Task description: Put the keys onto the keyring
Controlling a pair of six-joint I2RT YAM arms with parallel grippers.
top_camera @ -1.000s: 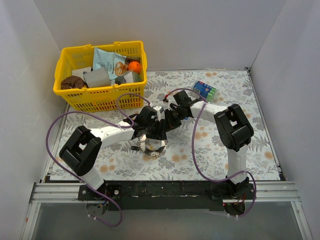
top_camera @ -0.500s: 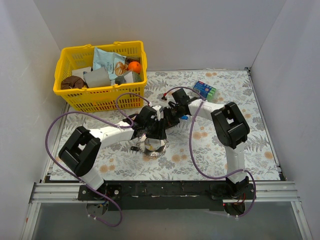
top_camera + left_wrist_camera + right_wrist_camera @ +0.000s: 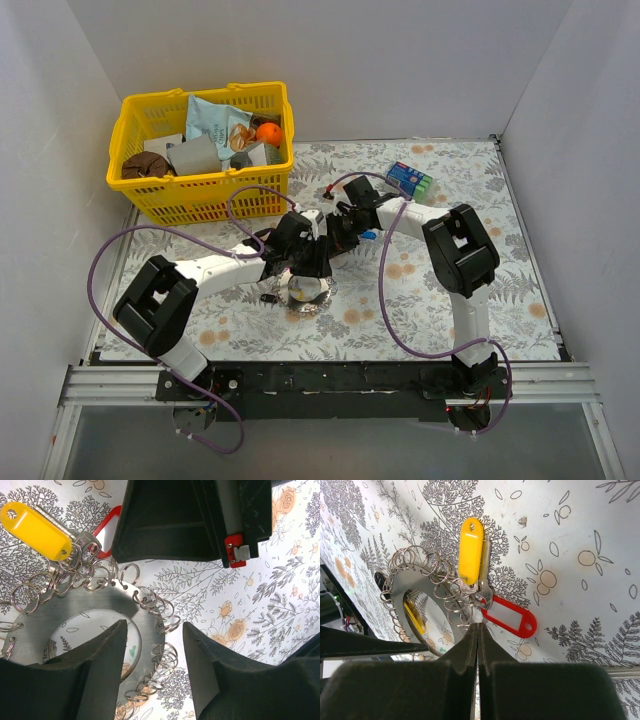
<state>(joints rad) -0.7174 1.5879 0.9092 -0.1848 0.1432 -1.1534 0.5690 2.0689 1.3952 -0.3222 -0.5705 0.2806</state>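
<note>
While the keyring (image 3: 60,607), a flat metal hoop edged with small wire loops (image 3: 167,617), lies on the floral table (image 3: 260,595), the left gripper's (image 3: 154,625) fingers stand apart astride its rim; whether they pinch it is unclear. The right gripper's (image 3: 477,626) fingers are pressed together, tips at the keyring's loops, beside the yellow-tagged key (image 3: 470,552) and a red tag (image 3: 510,620).

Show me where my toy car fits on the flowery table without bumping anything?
Bare mat: right of the right arm, and the near strip between it and the left arm. Crowded: the middle, where the left gripper and right gripper meet at the keyring, and the far-left corner with the yellow basket.
</note>
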